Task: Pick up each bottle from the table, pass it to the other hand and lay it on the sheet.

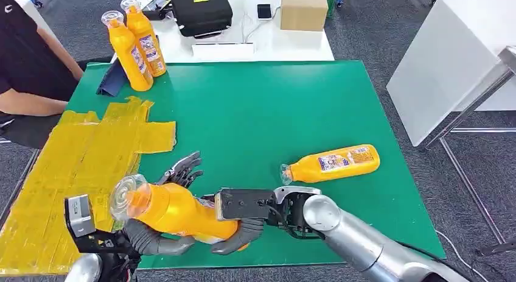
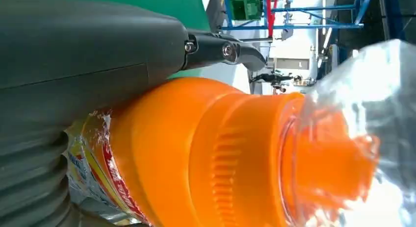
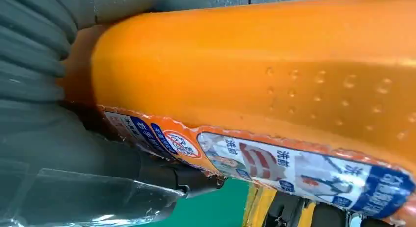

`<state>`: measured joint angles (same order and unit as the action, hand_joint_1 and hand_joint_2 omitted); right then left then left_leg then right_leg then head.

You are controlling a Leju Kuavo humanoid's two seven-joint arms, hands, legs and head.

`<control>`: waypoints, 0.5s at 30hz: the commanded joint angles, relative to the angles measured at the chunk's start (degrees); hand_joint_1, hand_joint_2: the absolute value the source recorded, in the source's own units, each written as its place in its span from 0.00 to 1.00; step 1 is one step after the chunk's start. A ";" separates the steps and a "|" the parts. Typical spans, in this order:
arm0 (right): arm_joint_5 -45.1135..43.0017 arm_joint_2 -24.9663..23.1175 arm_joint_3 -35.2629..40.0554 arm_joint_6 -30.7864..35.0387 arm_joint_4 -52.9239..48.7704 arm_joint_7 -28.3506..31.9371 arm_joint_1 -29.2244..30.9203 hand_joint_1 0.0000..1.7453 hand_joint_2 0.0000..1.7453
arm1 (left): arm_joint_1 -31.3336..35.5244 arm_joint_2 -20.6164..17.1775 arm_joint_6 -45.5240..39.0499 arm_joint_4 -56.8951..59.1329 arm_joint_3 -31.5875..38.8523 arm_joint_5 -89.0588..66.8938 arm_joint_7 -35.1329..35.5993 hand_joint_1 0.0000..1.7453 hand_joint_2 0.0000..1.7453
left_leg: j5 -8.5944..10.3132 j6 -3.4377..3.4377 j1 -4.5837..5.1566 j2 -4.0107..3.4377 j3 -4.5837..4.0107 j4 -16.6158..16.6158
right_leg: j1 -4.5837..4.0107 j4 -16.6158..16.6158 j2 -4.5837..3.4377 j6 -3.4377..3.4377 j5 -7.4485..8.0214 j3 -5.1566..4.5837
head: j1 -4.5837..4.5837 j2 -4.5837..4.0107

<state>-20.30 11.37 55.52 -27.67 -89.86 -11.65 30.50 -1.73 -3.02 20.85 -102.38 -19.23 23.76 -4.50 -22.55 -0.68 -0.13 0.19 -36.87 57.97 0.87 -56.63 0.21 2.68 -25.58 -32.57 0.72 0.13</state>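
Note:
An orange bottle (image 1: 176, 212) (image 2: 221, 153) (image 3: 255, 65) with a clear cap hangs on its side above the near edge of the green mat (image 1: 261, 111), cap pointing left. My right hand (image 1: 243, 230) (image 3: 39, 114) grips its base end. My left hand (image 1: 149, 240) (image 2: 73, 65) cups the shoulder end: its thumb lies against the bottle from below, and its fingers (image 1: 182, 169) are spread behind it. Another orange bottle (image 1: 331, 164) lies on the mat to the right. The yellow sheet (image 1: 79, 166) covers the mat's left side.
Two upright orange bottles (image 1: 129, 50) (image 1: 145, 35) stand at the mat's far left corner. A person (image 1: 30, 69) sits at the left edge. A black case (image 1: 201, 11) and a cardboard box (image 1: 303, 8) sit on the white table behind. A white table (image 1: 444, 63) stands at the right.

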 commanded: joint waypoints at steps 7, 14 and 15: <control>-2.33 -4.43 5.59 -2.44 6.92 1.17 2.11 1.00 1.00 | 4.79 -0.59 -0.61 3.56 -2.95 -1.10 1.23 0.00 1.00 | -0.01 0.05 -0.05 0.00 0.13 -0.03 | -0.05 0.04 0.01 -0.10 -0.01 0.13 | -0.02 0.00; -2.46 -3.92 6.10 -1.97 7.70 1.27 2.09 1.00 1.00 | 4.29 -0.61 -0.01 3.63 -2.77 -0.24 0.33 1.00 1.00 | -0.03 0.06 -0.05 -0.04 0.19 -0.03 | -0.06 0.05 -0.03 -0.11 -0.02 0.18 | 0.00 0.00; -2.50 -3.88 6.04 -1.96 7.72 1.31 2.04 1.00 1.00 | 4.27 -0.63 0.02 3.63 -2.75 -0.24 0.31 1.00 1.00 | -0.05 0.08 -0.07 -0.03 0.24 -0.03 | -0.08 0.07 -0.03 -0.14 -0.03 0.24 | 0.00 0.00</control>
<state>-22.71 8.02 57.51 -29.42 -86.47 -10.34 30.41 0.31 -3.02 20.90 -102.40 -20.28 23.37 -4.11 -22.54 -0.66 -0.14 0.19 -36.87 57.97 0.87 -56.63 0.21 2.68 -25.58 -32.58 0.72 0.13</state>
